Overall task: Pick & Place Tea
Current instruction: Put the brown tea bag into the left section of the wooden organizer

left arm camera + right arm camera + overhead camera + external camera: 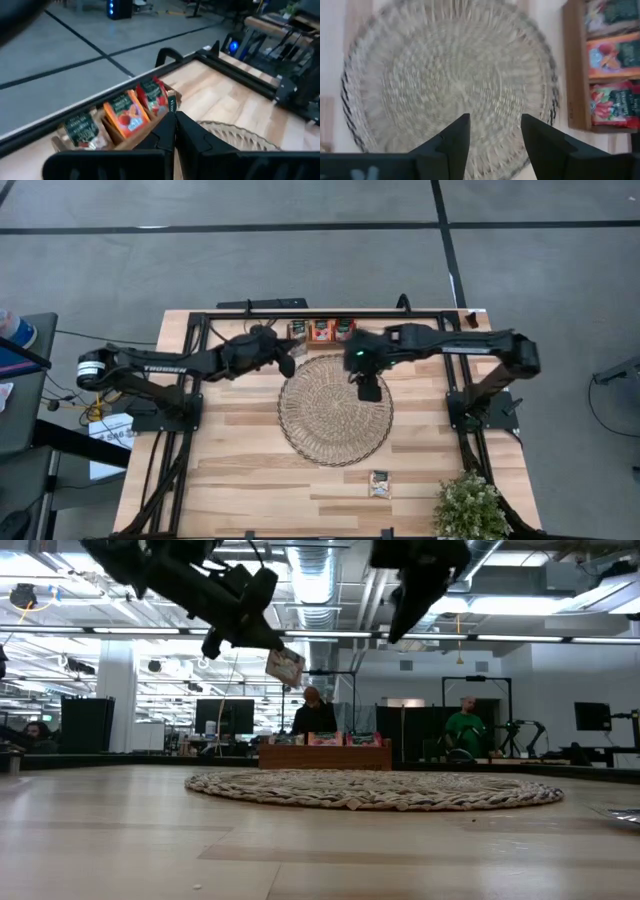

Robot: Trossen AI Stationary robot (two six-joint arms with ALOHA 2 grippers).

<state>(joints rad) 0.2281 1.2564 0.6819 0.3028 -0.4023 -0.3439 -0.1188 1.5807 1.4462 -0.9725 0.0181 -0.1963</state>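
Note:
My left gripper [288, 365] [173, 120] is shut on a pale tea sachet [285, 667] and hovers by the far left rim of the round woven mat [335, 410], just near of the wooden tray [320, 330]. The tray stands at the far edge and holds upright sachets: grey-white with green [82, 130], orange [125, 112] and red [152, 97]. My right gripper [369, 390] [492, 120] is open and empty, pointing down, high above the far half of the mat [450, 75]. Another sachet [379, 483] lies flat on the table, near of the mat. My left gripper pinches the pale sachet between its two fingers at the sachet's upper edge [277, 655]. The fingers [255, 638] slant downward from the table's left. The sachet hangs below the fingertips, lifted clear, well above the mat. In the left wrist view it shows only edge-on [173, 106].
A potted plant [470, 505] stands at the table's near right corner. Black frame rails [200, 380] run along the left, right and far sides. Bare wood lies near of the mat on the left. People [465, 730] are in the room behind the table.

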